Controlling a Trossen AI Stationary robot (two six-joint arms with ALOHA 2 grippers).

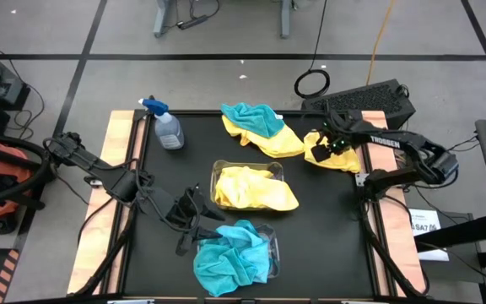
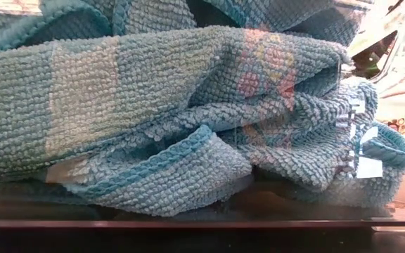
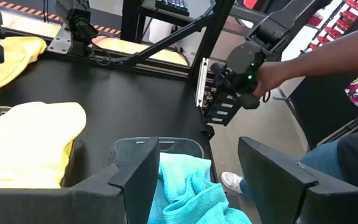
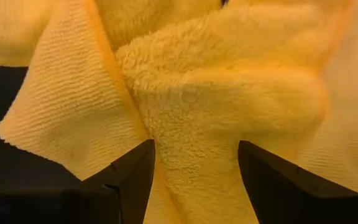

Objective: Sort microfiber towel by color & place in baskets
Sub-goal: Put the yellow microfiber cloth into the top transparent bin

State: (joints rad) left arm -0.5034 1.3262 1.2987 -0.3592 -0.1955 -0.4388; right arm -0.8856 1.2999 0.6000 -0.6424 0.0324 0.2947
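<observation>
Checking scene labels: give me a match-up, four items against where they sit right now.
Items:
1. spray bottle
2. right gripper
3. left gripper
4. loose teal towel

Places:
A. beside the basket of teal towels
B. on a yellow towel at the table's far side
C. far left on the table
D. on a yellow towel at the table's right edge

Pairs: 1-C, 2-D, 3-A, 4-B

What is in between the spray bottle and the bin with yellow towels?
Nothing. In the high view, only bare black table lies between the spray bottle and the bin of yellow towels.
</observation>
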